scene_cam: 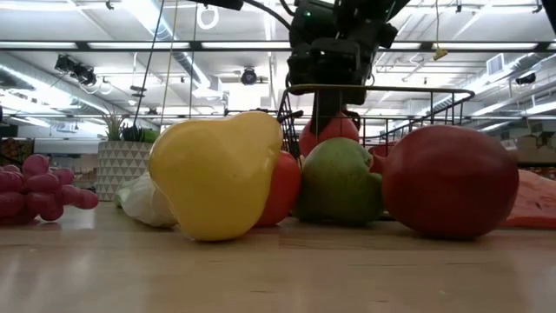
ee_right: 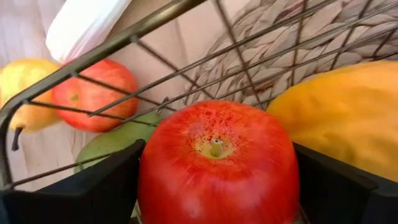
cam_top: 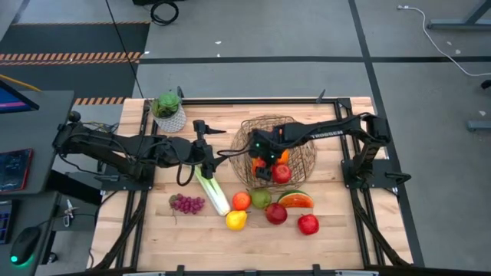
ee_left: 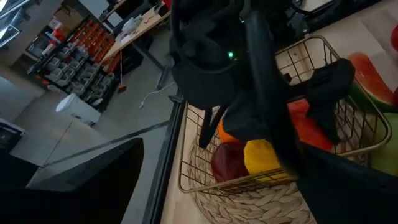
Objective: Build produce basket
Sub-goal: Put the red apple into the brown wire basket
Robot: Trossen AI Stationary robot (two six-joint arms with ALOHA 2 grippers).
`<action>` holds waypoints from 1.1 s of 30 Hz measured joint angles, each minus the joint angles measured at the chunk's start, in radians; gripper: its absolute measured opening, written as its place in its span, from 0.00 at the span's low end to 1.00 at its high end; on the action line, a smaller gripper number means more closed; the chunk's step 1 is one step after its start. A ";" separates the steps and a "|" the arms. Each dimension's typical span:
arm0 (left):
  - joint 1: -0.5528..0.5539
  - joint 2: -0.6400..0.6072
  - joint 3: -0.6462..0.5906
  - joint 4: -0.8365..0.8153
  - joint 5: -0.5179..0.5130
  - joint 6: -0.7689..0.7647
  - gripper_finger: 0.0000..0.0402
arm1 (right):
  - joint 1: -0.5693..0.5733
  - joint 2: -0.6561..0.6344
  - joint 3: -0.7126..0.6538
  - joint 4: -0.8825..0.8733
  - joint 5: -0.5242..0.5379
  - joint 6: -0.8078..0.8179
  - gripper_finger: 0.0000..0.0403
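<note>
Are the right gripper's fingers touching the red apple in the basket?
Touching. In the right wrist view, the red apple sits between the right gripper's dark fingers, which press against both its sides, inside the basket.

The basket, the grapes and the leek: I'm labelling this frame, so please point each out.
basket [cam_top: 305,150]: high view, bare wire wall on its right side.
grapes [cam_top: 187,203]: high view, middle of the bunch.
leek [cam_top: 212,192]: high view, middle of its stalk.
</note>
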 joint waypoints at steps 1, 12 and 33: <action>0.000 0.000 0.000 0.000 0.000 0.000 0.99 | -0.004 0.000 0.000 0.000 0.000 0.000 0.92; 0.000 0.000 0.000 -0.013 0.001 0.001 0.99 | 0.008 0.000 0.000 -0.002 0.009 -0.150 0.92; 0.000 0.000 0.000 -0.029 0.001 0.000 0.99 | 0.043 -0.001 -0.001 0.048 0.042 -0.180 0.96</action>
